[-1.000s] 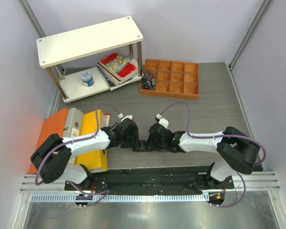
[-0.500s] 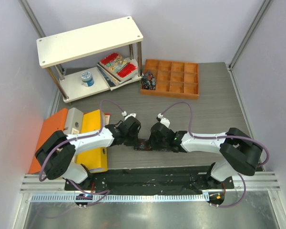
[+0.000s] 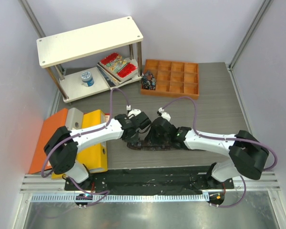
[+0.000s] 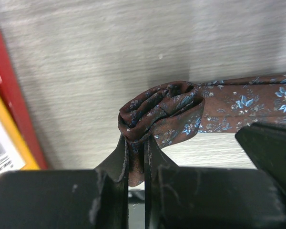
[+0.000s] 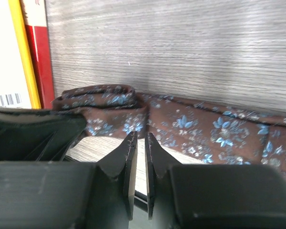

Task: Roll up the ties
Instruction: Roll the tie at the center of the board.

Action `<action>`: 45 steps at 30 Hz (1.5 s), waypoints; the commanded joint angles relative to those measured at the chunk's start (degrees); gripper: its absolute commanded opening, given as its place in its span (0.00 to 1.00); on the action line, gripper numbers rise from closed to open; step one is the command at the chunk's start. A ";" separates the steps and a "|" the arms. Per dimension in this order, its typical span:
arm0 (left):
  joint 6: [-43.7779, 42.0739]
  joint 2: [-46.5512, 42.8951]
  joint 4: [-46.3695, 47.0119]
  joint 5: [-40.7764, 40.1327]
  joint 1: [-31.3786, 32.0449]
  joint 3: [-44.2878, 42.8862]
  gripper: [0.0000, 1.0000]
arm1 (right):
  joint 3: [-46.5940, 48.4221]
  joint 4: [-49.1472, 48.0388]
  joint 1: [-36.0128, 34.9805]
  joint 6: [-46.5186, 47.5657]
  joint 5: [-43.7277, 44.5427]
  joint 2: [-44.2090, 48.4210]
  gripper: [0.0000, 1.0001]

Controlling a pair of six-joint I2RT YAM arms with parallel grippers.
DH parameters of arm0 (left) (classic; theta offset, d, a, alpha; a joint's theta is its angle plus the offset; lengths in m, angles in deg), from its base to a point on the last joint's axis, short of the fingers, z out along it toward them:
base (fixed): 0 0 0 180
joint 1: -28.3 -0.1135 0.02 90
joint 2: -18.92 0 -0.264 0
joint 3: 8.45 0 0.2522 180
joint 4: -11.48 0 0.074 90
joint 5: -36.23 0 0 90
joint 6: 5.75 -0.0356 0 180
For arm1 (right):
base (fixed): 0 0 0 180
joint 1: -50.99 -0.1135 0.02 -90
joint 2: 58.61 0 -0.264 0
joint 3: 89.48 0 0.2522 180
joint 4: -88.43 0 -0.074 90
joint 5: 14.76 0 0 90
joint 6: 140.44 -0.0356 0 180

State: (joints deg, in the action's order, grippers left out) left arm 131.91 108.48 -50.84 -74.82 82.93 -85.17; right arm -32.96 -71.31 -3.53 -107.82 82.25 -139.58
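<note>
A brown tie (image 4: 169, 109) with small blue flowers lies on the grey table, seen from above as a dark strip (image 3: 144, 147). Its end is rolled into a small coil. My left gripper (image 4: 137, 143) is shut on that coil, with fabric squeezed between its fingers. The unrolled tie (image 5: 214, 131) runs off to the right. My right gripper (image 5: 141, 136) sits close beside the left one, its jaws nearly together, their tips close to the tie's near edge but holding nothing. From above, the left gripper (image 3: 136, 135) and right gripper (image 3: 157, 137) meet over the tie.
Orange, grey and yellow binders (image 3: 93, 138) lie just left of the grippers, their yellow-red edge (image 5: 26, 52) close to the coil. At the back stand a white shelf (image 3: 86, 40) with red books (image 3: 118, 64) and a small blue tin (image 3: 87, 77), and an orange compartment tray (image 3: 174, 78).
The left gripper has shut on the tie's end. Both grippers have shifted a little away from the bases, and the tie's end is now coiled.
</note>
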 commanded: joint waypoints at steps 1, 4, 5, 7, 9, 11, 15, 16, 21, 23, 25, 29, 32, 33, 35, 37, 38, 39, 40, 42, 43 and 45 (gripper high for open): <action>1.12 0.62 -5.50 -1.97 0.74 -2.87 0.00 | 1.18 -5.96 -0.32 -1.32 -2.17 -3.22 0.17; 1.21 0.70 -6.02 -1.01 0.91 -4.01 0.00 | 1.09 -10.79 -0.58 -1.76 -3.57 -6.64 0.17; 1.30 0.70 -6.11 -0.91 0.92 -4.36 0.00 | 1.18 -11.85 -0.59 -1.94 -4.71 -7.61 0.17; 1.65 0.71 -6.29 -0.39 0.92 -4.98 0.00 | 1.18 -15.18 -0.85 -2.90 -5.86 -9.55 0.17; 1.65 0.79 -6.29 0.23 0.92 -5.51 0.00 | 1.10 -17.13 -1.11 -3.61 -6.21 -11.75 0.17; 1.65 0.88 -6.11 1.19 0.92 -6.03 0.00 | 1.53 -19.33 -1.73 -4.14 -6.30 -13.41 0.17; 1.39 0.53 -5.85 2.51 0.92 -6.82 0.00 | 1.97 -20.82 -1.82 -4.23 -8.67 -14.92 0.17; 1.64 0.53 -5.94 2.51 0.92 -6.83 0.00 | 1.89 -21.44 -1.82 -4.23 -8.76 -14.92 0.17; 0.95 0.79 -5.32 3.39 0.92 -6.74 0.00 | 1.10 -21.36 -1.90 -3.44 -9.38 -13.61 0.17; 0.86 1.67 -6.37 2.26 0.92 -7.26 0.00 | 0.48 -18.73 -1.90 -3.00 -8.33 -12.38 0.16; 1.73 3.85 -10.74 -1.86 0.92 -8.49 0.00 | 0.13 -13.92 -1.82 -2.03 -4.57 -9.40 0.16; 2.44 7.29 -17.18 -7.23 1.79 -13.14 0.00 | -1.62 -5.20 -1.20 -0.89 -1.39 -3.24 0.17; 2.88 9.13 -19.73 -9.26 2.85 -15.25 0.00 | -4.43 -0.27 0.03 -0.54 0.46 3.17 0.17; 3.05 9.66 -20.17 -9.61 3.11 -15.70 0.00 | -5.40 0.69 0.38 -0.62 0.73 4.84 0.17; 3.58 11.15 -21.40 -10.40 3.55 -16.75 0.00 | -8.30 3.33 1.78 -0.89 1.52 10.27 0.18; 3.84 12.48 -22.45 -11.10 3.99 -18.24 0.00 | -11.19 6.41 3.27 -1.41 1.87 13.98 0.18; 4.37 13.00 -23.50 -11.54 4.60 -18.86 0.00 | -12.17 7.11 3.72 -1.67 2.05 17.48 0.19; 4.72 14.66 -24.39 -11.98 4.95 -19.65 0.00 | -13.22 8.77 4.16 -1.94 2.40 19.60 0.19; 5.16 15.46 -25.18 -12.51 5.39 -21.31 0.00 | -14.71 9.92 4.60 -2.20 2.75 21.36 0.19; 6.48 18.53 -27.89 -14.00 6.71 -23.25 0.00 | -15.86 13.34 5.83 -2.91 3.80 26.62 0.19; 7.35 19.94 -29.21 -14.71 7.06 -25.52 0.00 | -16.30 14.49 6.27 -3.17 4.24 28.22 0.19; 9.64 22.49 -33.07 -16.55 8.38 -28.17 0.00 | -16.31 18.26 7.15 -3.17 5.30 32.43 0.20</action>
State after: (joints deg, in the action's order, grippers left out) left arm 136.87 127.87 -75.67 -86.04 89.27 -108.14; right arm -49.22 -60.23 2.45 -110.18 83.99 -113.13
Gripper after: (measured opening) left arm 0.060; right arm 0.192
